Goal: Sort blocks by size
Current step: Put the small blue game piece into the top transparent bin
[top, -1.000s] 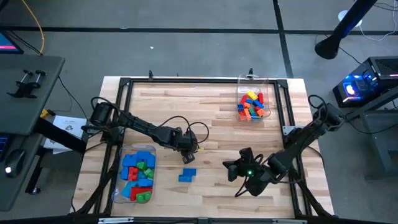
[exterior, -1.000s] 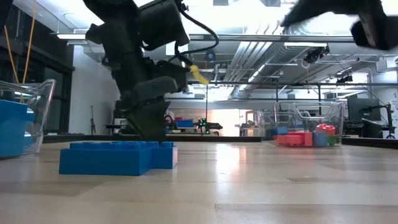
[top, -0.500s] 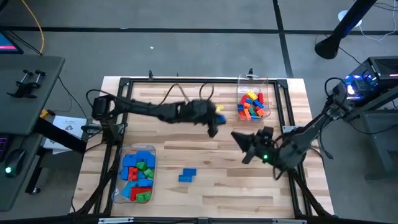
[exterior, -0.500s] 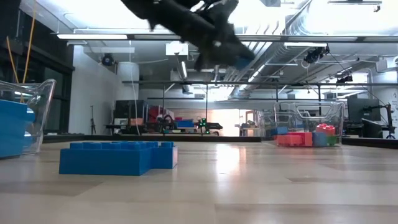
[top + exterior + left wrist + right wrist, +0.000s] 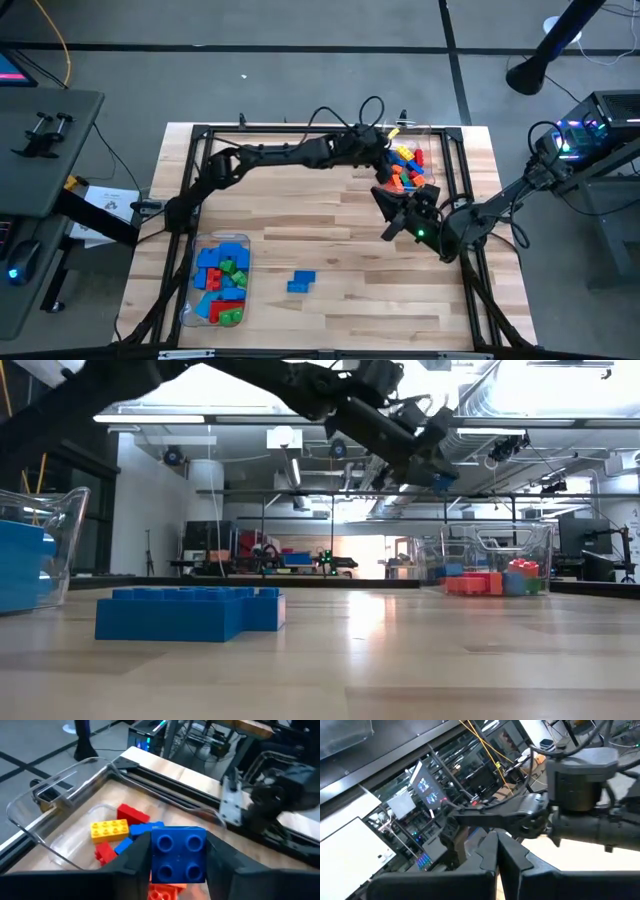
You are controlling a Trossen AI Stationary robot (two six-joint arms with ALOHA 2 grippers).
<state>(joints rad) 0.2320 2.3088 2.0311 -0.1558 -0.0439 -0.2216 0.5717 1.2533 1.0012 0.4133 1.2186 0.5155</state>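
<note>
Left gripper pinches small blue four-stud brick over far tub (right gripper pressed together, idle)

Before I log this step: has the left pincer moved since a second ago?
Yes. The left pincer has swung from beside the tub of larger blocks to the far tub, holding a small blue block.

Blue studded brick, yellow brick, red brick

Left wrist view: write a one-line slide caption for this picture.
Left gripper holds a small blue studded plastic brick above the clear plastic tub of small red, yellow and blue bricks.
</note>
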